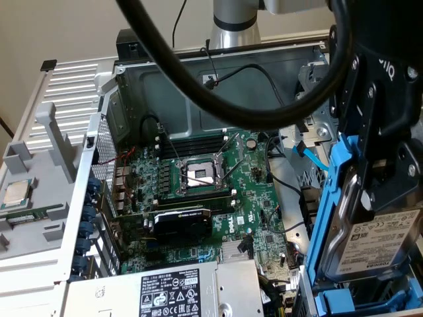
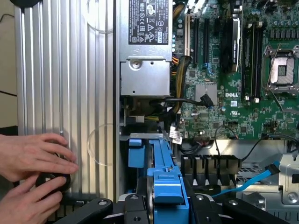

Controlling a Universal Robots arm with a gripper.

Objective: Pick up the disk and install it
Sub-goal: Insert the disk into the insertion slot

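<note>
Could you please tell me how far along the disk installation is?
Done: the disk is picked up, held upright by the gripper. In hand: it hangs over the open case, beside the motherboard. Left: it is not yet seated in the case.

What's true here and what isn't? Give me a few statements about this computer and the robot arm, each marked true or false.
1. The jaws grip the hard drive in its blue frame. True.
2. The hard drive's label is red. False: it is white.
3. A person's hand rests on the ribbed grey panel. True.
4. The computer case is closed. False: it is open, with the motherboard showing.
5. A small silver chip lies outside the case. True.
</note>
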